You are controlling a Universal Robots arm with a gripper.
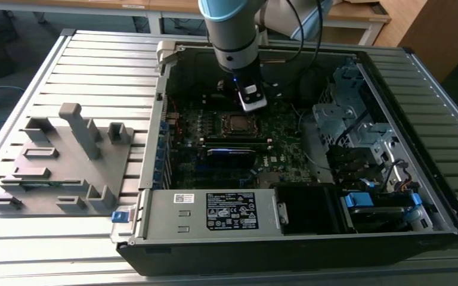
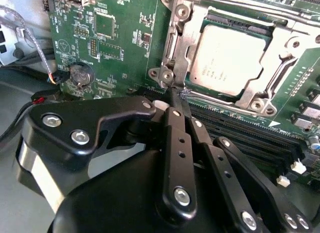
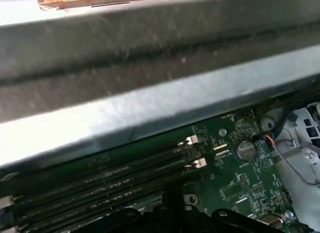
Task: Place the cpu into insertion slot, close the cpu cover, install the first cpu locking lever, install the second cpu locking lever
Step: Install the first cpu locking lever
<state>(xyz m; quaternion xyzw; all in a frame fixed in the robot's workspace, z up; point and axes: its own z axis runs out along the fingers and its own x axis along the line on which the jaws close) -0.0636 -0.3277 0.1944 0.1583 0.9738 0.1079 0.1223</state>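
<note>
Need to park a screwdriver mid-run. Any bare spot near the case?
Bare slatted table beyond the grey fixture, and the strip on the exterior view's right of the computer case. Crowded: the motherboard under the gripper.

White label on power supply, print too small, illegible

Silver-grey cpu; green motherboard; black gripper.

One cpu, one cpu cover, one motherboard, one coin battery, one computer case, one grey fixture tray
</note>
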